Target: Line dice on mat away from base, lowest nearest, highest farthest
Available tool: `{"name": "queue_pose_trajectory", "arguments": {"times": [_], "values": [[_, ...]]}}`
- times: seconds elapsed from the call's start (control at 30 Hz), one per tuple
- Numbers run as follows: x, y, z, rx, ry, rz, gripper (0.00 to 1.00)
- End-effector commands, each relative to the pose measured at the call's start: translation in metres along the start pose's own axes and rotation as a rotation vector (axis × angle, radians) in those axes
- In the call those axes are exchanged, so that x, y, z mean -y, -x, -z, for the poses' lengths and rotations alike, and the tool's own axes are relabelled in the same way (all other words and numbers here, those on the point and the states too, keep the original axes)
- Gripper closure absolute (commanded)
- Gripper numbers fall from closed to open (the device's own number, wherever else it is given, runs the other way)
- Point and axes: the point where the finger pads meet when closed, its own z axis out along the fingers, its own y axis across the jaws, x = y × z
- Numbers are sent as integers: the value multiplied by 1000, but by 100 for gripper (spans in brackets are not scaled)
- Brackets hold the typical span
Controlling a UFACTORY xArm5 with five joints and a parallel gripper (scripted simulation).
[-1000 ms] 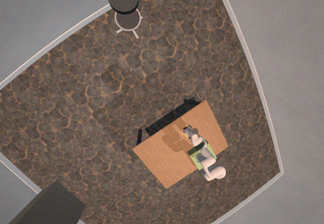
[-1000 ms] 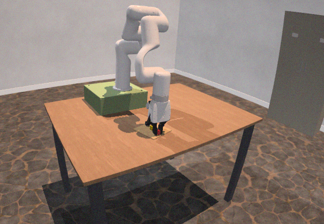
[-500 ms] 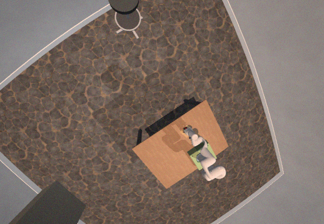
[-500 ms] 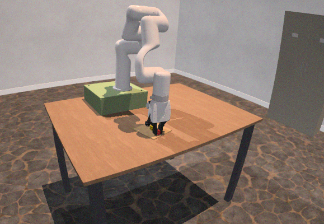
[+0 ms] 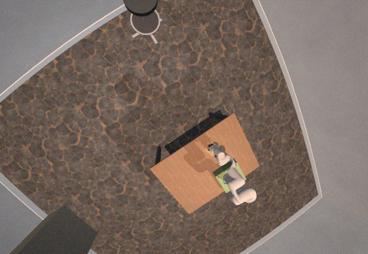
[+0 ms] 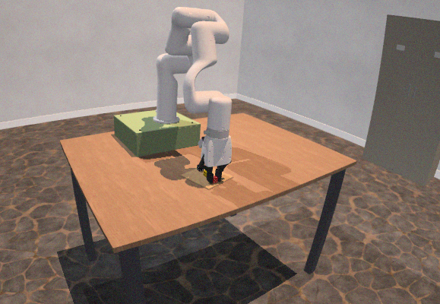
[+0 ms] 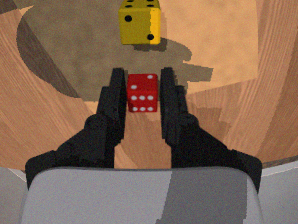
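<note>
The top view looks down from high above, far enough back to take in the floor, the whole table (image 5: 184, 187) (image 6: 280, 152) and the arm (image 5: 236, 179) (image 6: 204, 42). The exterior view stands nearer, off a table corner (the one opposite the robot's side), facing the green base block (image 5: 241, 171) (image 6: 155, 142) at a downward slant. The wrist view is closest, looking past the gripper (image 7: 143, 75) at the mat (image 6: 193, 178) (image 7: 220, 50), which the exterior view shares.

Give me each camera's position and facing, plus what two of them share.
Top: high overhead, facing down at the brown wooden table; shows the white arm.
Exterior: beyond the table's far edge, facing back towards the base; shows arm and hand.
Wrist: on the arm, facing past the black fingers.
Exterior and wrist share the yellow die.
</note>
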Motion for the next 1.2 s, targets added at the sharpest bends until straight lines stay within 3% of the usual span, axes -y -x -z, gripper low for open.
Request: {"name": "queue_pose_trajectory", "arguments": {"times": [0.0, 0.1, 0.63, 0.9, 1.17], "values": [[0, 1, 1, 3, 0, 0, 68], [0, 1, 1, 3, 0, 0, 64], [0, 1, 6, 3, 0, 0, 64], [0, 1, 28, 3, 0, 0, 64], [1, 1, 71, 4, 0, 0, 64]]}}
